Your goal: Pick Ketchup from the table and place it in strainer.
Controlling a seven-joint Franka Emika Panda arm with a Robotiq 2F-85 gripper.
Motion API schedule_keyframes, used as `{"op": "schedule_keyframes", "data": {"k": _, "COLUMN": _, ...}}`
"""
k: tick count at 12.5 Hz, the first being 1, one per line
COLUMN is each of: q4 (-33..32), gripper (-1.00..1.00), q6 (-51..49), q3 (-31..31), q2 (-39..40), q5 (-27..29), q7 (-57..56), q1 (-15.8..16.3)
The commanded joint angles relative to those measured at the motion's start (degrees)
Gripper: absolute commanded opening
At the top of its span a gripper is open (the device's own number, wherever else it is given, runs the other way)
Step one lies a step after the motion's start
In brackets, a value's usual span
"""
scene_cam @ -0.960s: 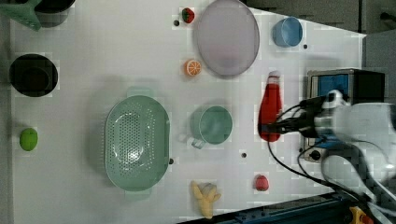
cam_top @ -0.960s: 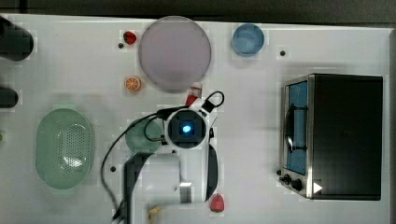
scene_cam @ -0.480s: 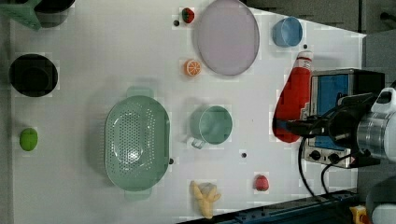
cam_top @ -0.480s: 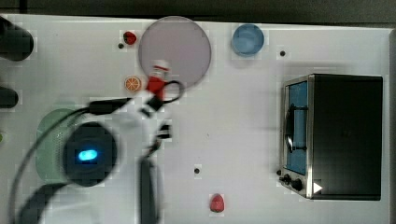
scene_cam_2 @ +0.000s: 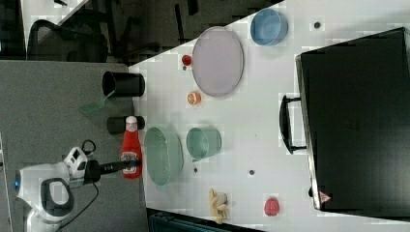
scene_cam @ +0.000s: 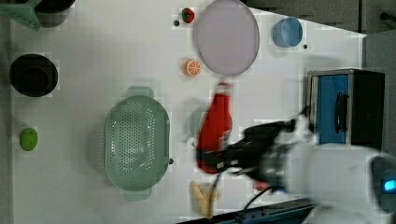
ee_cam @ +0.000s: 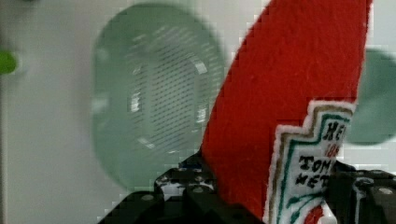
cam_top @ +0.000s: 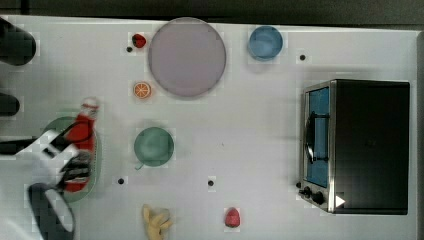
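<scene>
The black two-finger gripper [scene_cam_2: 126, 166] is closed on the lower body of the slim red ketchup bottle with white cap and label [scene_cam_2: 130, 147], held in the air above the pale mint-green oval perforated plastic strainer [scene_cam: 136, 142], which stands near one short edge of the white table [cam_top: 260, 130]. The bottle's surface looks fuzzy and soft, so I judge it light, not slippery and not fragile; a hold at the label seems the best place

Partly readable on the white label [ee_cam: 310, 168] of the red ketchup bottle [ee_cam: 289, 93], wrist view: "HE", below it "TOM" and "KET". Rest cut off.
</scene>
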Motion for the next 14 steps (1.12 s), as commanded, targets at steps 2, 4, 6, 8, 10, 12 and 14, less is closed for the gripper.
{"op": "schedule_keyframes", "data": {"k": 2, "q4": 0.1, "gripper": 0.29, "q6": 8.3, "q3": 3.6, "q2": 6.1, "q5": -0.3, "q7": 17.9, "q1": 0.7}}
{"op": "schedule_keyframes", "data": {"k": 4, "q4": 0.0, "gripper": 0.29, "q6": 12.1, "q3": 4.4, "q2": 10.7, "q5": -3.3, "q7": 20.8, "q1": 1.2}}
{"op": "schedule_keyframes", "data": {"k": 6, "q4": -0.1, "gripper": 0.29, "q6": 15.4, "q3": 4.2, "q2": 15.2, "q5": -7.3, "q7": 21.1, "q1": 1.3}}
{"op": "schedule_keyframes", "data": {"k": 8, "q4": -0.1, "gripper": 0.57, "q6": 18.1, "q3": 3.9, "q2": 19.5, "q5": -8.7, "q7": 21.7, "q1": 1.4}}
{"op": "schedule_keyframes", "data": {"k": 10, "q4": -0.2, "gripper": 0.98, "q6": 19.8, "q3": 3.9, "q2": 23.2, "q5": -8.9, "q7": 22.0, "q1": 1.7}}
{"op": "schedule_keyframes", "data": {"k": 12, "q4": -0.1, "gripper": 1.00, "q6": 21.3, "q3": 3.9, "q2": 24.0, "q5": -8.9, "q7": 22.0, "q1": 1.8}}
{"op": "schedule_keyframes", "data": {"k": 14, "q4": 0.1, "gripper": 1.00, "q6": 21.0, "q3": 3.9, "q2": 21.9, "q5": -8.8, "q7": 22.9, "q1": 1.1}}
